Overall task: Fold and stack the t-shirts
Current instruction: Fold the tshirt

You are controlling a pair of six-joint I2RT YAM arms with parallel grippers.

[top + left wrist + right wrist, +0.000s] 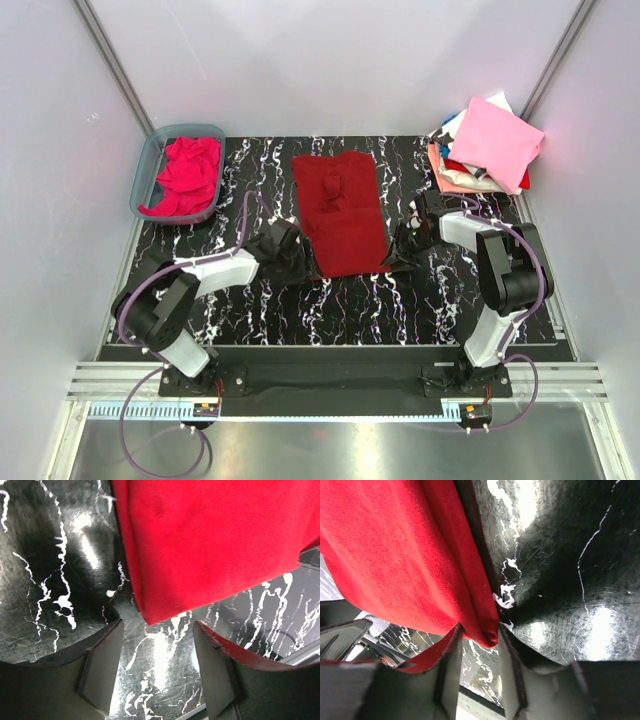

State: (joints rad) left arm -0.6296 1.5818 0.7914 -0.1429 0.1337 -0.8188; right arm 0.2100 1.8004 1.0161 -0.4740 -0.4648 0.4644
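A dark crimson t-shirt (340,210) lies on the table, folded into a long strip with a bunched lump near its far end. My left gripper (290,255) is open just off its near left corner. In the left wrist view the corner (150,615) lies just ahead of the gap of the left gripper (157,645), untouched. My right gripper (405,248) is at the near right corner. In the right wrist view the folded corner (487,632) sits between the spread fingertips of the right gripper (479,632), which are not closed.
A translucent blue-grey tub (148,170) at the back left holds a magenta-pink shirt (188,172). A stack of folded shirts, pale pink on top (495,140), sits at the back right corner. The black marbled table (300,310) ends at a metal rail in front.
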